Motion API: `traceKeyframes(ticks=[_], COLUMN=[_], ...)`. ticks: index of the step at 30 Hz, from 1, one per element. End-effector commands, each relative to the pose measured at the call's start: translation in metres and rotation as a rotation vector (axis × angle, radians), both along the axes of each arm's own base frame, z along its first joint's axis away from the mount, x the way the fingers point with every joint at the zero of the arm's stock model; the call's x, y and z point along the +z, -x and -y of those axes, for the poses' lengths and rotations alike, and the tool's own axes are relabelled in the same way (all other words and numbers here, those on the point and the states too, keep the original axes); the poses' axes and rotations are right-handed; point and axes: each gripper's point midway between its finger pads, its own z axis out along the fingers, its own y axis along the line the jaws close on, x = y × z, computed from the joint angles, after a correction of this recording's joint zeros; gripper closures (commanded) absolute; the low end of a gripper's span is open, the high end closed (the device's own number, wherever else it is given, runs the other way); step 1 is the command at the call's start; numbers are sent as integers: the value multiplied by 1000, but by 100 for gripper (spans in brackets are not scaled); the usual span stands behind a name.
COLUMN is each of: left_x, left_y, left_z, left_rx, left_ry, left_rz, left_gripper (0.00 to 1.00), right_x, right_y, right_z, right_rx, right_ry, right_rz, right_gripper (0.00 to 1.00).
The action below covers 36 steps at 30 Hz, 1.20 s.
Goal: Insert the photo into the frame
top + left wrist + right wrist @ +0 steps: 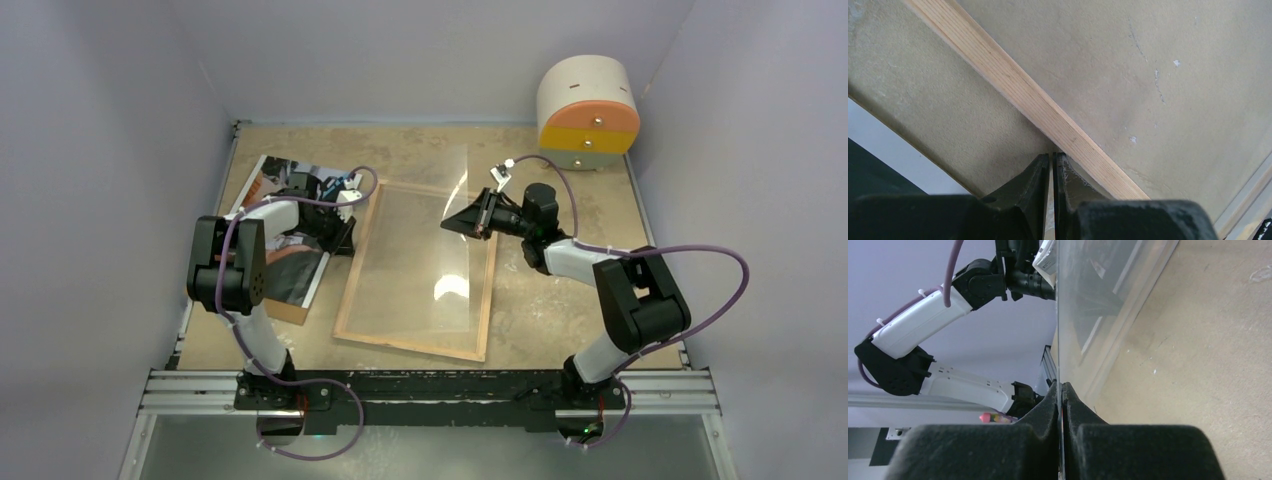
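While right tool (pixel 1062 386) clamps glass pane (pixel 1093 300), left tool (pixel 1052 157) closed, tips at frame (pixel 1013 85).

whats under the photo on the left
A brown board: only its near edge shows from under the photo. The photo covers the rest, so how far the board reaches can't be seen.

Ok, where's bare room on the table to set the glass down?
Bare tabletop lies between the open wooden rectangular frame and the right wall, near the arm bases; also along the back wall. Crowded left: the glossy white-bordered photo and left hand. Right hand grips the clear glass pane.
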Motion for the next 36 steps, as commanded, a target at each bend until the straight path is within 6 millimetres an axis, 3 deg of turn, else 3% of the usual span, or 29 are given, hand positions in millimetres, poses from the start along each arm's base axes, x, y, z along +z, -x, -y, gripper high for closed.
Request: traceKeyframes(ticks=[1,11,19,30,36], left_x=[-36,-36,-40,-38,-38], left_y=[49,51,52,53,54], left_z=[-8,-9,-8,-9,-9], left_rx=[-17,-20,-18,-22,-21], left_ry=[-56,-57,-55,-58,-57], left_rz=[-203,-207,-218,-213,-213], left_gripper=[88,89,89,90,90], right_x=[21,3,15,2,-16], right_y=[2,1,-3,6,2], right_z=[-4,-4,-9,-8,11], right_rx=[27,5,-19,-3,-32], right_ry=[-46,-81,-242,-198,-126], right_rz=[77,-15,-56,-84,-86], right_gripper=[100,100,100,100,100])
